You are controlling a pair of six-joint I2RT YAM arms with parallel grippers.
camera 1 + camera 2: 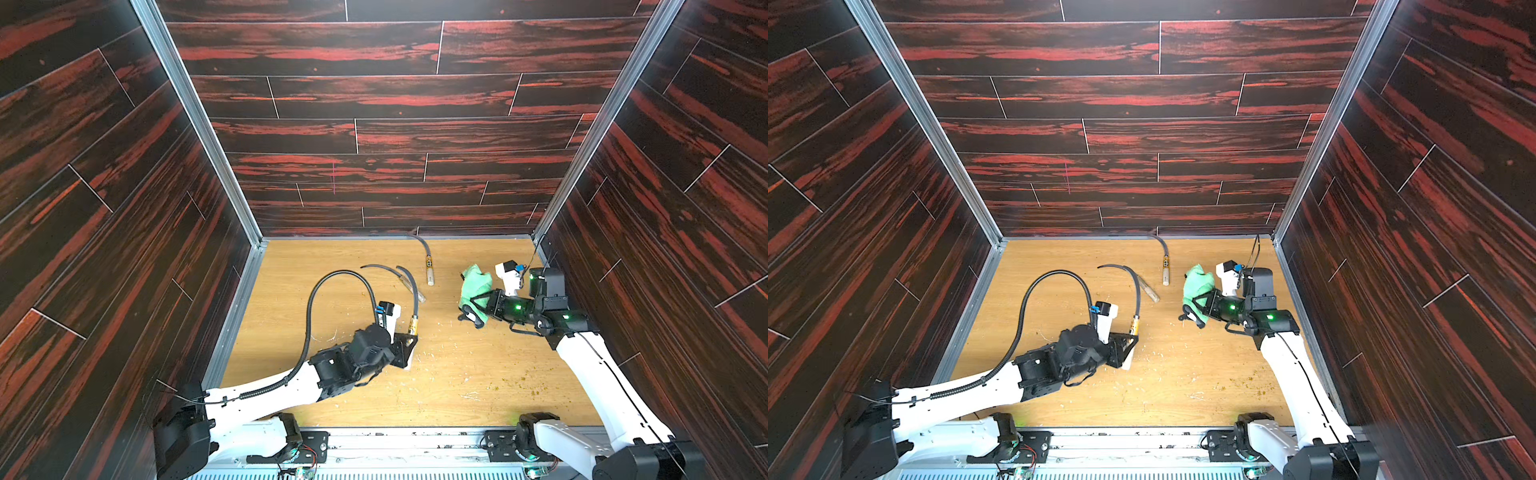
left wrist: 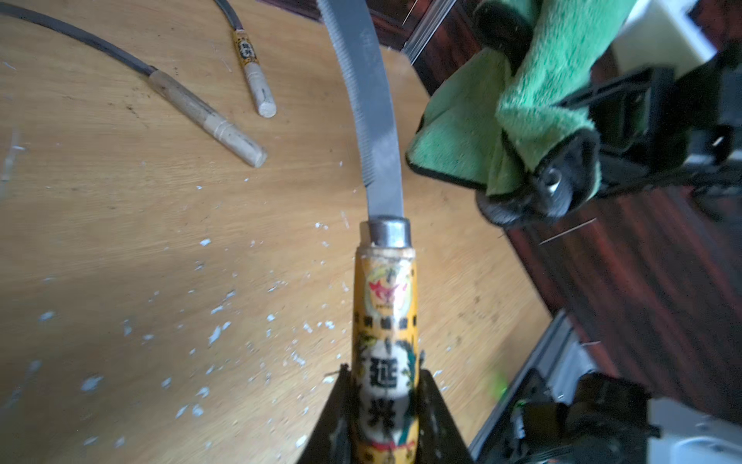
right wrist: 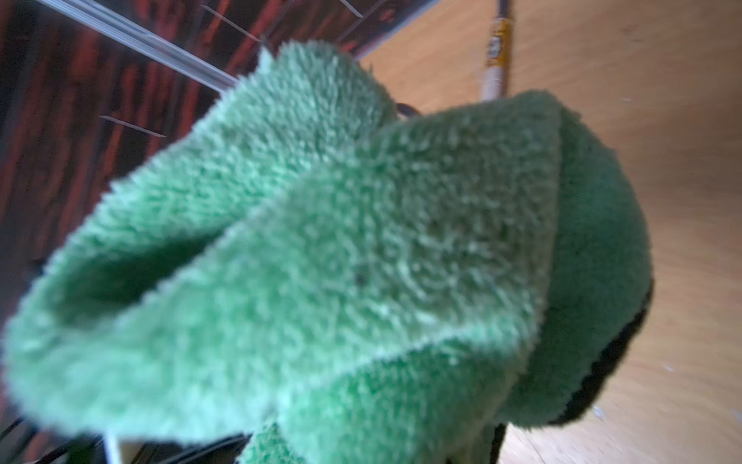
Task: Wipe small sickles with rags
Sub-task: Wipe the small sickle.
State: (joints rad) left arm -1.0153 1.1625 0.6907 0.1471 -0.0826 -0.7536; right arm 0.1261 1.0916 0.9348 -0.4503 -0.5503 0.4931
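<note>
My left gripper (image 1: 409,345) (image 2: 385,401) is shut on the yellow-labelled handle of a small sickle (image 2: 385,313). Its grey toothed blade (image 2: 373,100) curves up and away above the wooden table. My right gripper (image 1: 478,305) is shut on the green fluffy rag (image 1: 476,284) (image 3: 321,241). It holds the rag in the air just right of that blade, not touching it. The rag fills the right wrist view and hides the jaws. Two more sickles lie on the table: a plain-handled one (image 1: 415,291) (image 2: 208,116) and a labelled one (image 1: 429,270) (image 2: 257,80) nearer the back wall.
The black ribbed cable (image 1: 332,278) loops above the left arm. Pale chips and dark crumbs (image 1: 519,386) are scattered over the front of the table (image 1: 291,266). Dark red panel walls (image 1: 623,270) close in the left, right and back sides.
</note>
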